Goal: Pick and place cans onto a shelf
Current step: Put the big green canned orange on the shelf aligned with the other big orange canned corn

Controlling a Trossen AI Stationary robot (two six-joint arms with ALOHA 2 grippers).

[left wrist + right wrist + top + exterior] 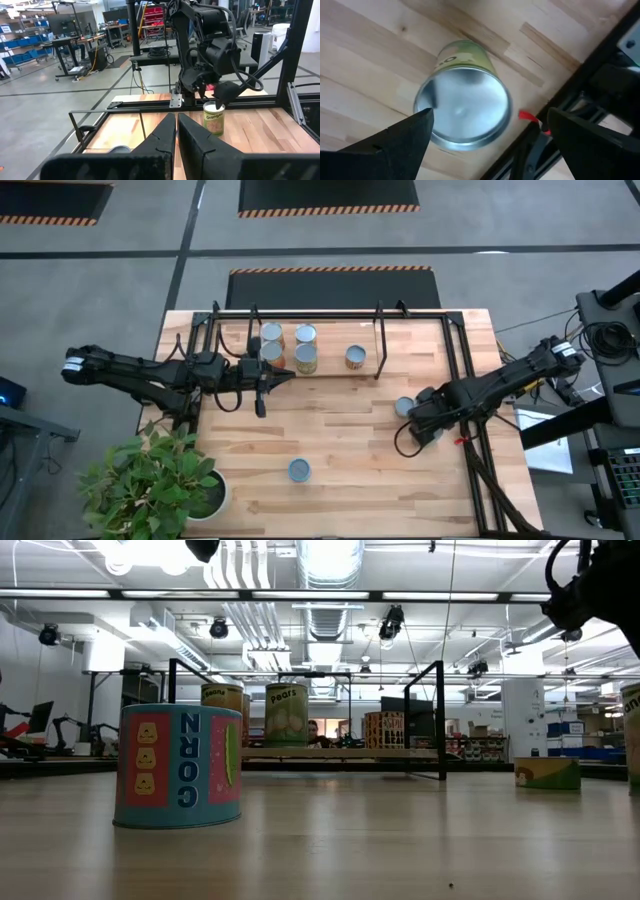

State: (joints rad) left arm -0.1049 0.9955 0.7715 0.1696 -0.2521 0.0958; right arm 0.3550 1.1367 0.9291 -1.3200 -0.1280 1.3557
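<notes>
My right gripper is open and points down over a green-labelled can that stands upright on the table near its right edge. Its fingers stand on either side of the can's silvery top. The same can, labelled Oranges, shows in the left wrist view. My left gripper is shut and empty. It hovers just in front of the shelf and points toward the table's right. Several cans stand on the shelf board, among them a Pears can. A Corn can stands alone near the table's front.
A potted plant stands at the table's near left corner. The black table frame runs along the right side, close behind my right gripper. Bare wood lies between the shelf and the Corn can.
</notes>
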